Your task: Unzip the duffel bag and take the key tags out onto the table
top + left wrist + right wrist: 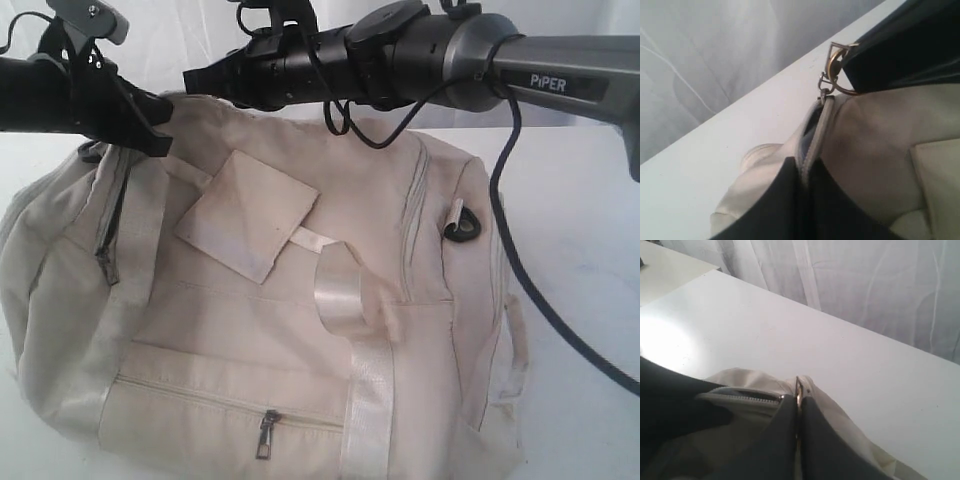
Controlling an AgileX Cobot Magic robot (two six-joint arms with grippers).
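1. Exterior: the duffel bag (300,330) sprawls across the white tabletop (580,250), with both my arms up over its far top edge. No key tags are out anywhere.
2. Left wrist: my left claw (804,172) is pinched tight on the bag's fabric at the zip seam. Just ahead, the brass ring pull (836,75) sits gripped in my right claw (860,65). Only a sliver of grey lining shows, so I'd say unzipping has barely begun.
3. Right wrist: the right claw is clamped on that ring. Beyond it lies bare tabletop, then a pale curtain (865,280). The tags are presumably inside.
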